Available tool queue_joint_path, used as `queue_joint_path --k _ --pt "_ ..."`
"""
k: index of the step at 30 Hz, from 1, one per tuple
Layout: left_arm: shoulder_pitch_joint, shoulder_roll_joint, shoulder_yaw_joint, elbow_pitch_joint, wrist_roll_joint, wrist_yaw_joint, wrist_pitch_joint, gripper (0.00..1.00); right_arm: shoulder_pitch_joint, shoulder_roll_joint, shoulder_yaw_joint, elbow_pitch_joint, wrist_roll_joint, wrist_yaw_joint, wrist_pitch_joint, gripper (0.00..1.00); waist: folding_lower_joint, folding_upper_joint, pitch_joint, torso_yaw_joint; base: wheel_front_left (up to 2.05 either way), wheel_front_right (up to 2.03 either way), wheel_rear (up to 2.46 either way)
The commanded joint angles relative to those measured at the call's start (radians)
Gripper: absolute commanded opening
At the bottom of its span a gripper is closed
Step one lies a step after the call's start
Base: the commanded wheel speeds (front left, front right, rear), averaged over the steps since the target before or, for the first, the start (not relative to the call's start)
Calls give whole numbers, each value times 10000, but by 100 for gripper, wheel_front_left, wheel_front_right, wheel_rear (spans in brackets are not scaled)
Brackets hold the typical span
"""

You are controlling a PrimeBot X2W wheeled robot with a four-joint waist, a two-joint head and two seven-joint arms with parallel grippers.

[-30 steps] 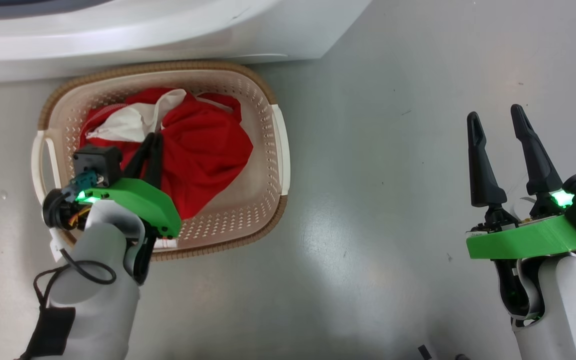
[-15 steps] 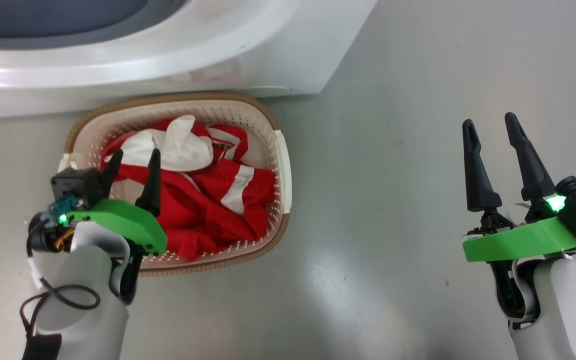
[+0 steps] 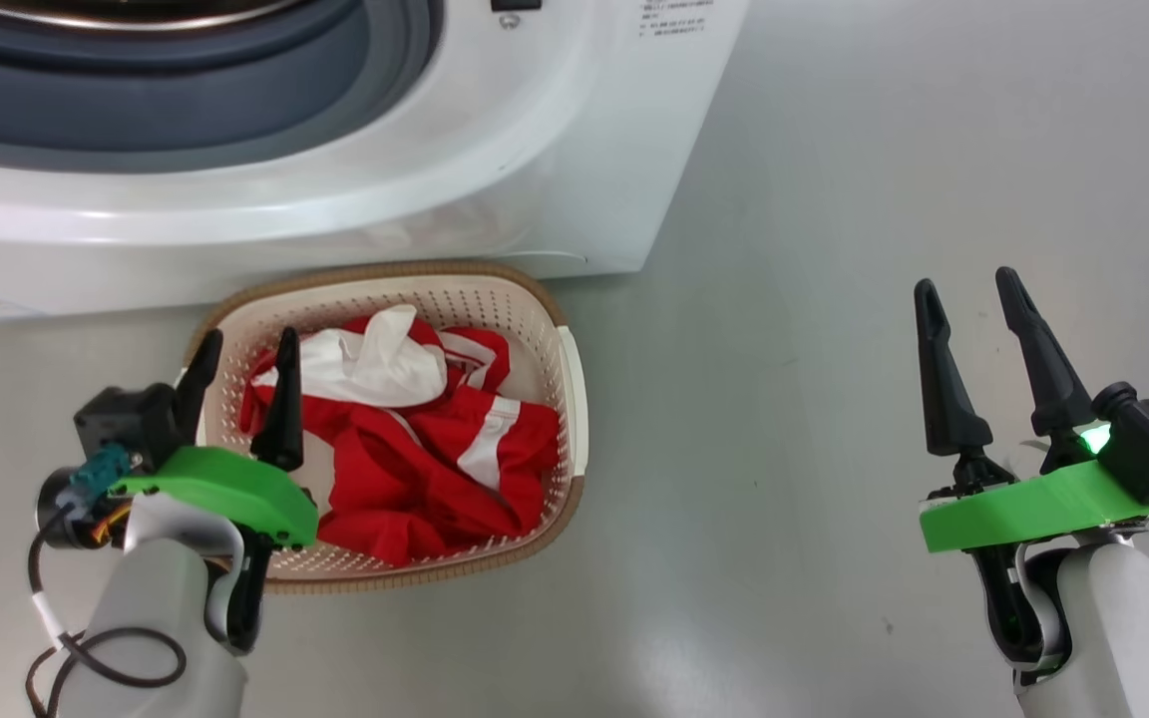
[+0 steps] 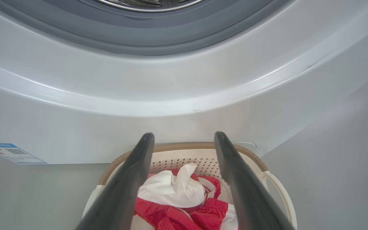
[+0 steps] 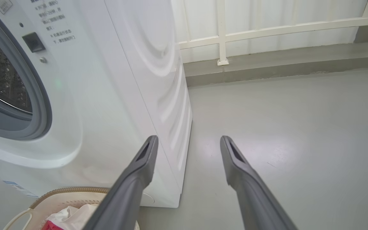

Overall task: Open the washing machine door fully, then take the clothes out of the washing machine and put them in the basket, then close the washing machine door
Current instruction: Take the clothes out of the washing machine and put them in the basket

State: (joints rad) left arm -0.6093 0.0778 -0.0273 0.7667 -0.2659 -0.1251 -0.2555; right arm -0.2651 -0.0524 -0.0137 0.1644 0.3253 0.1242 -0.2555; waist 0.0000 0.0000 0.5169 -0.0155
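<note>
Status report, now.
Left gripper: jaws open, empty, over edge of basket. Right gripper: jaws open, empty, over floor. Clothes lie in basket. Washing machine opening uncovered.

Right gripper (image 5: 187,140) hung spread and empty over the grey floor (image 5: 292,127); washing machine (image 5: 113,95) stood left; basket (image 5: 65,191) holding clothes (image 5: 70,217) sat at its foot.

1. Small dark printed lines (image 5: 56,28) stand on the white front of the washing machine (image 5: 123,95), right of the drum opening; the characters are too small to read.
2. A blue-and-white sticker (image 4: 11,153) sits low on that front, seemingly carrying a QR code; its wording is illegible.
3. A pale label (image 5: 2,4) near the top edge is unreadable.
</note>
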Motion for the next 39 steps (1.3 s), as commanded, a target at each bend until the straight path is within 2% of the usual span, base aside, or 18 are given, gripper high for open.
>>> queue_joint_path --k 1,21,39 --pt "466 260 359 -463 89 -55 -63 100 272 22 270 -153 36 65 -63 100 0 0 -466 52 0 0 0" --pt "2609 189 1010 -3309 404 -56 -63 100 1203 -165 229 287 155 65 -63 100 0 0 -2570 127 0 0 0" --pt "5375 83 1548 -5674 757 -56 -63 100 2522 -446 119 380 349 65 -63 100 0 0 -4212 92 0 0 0"
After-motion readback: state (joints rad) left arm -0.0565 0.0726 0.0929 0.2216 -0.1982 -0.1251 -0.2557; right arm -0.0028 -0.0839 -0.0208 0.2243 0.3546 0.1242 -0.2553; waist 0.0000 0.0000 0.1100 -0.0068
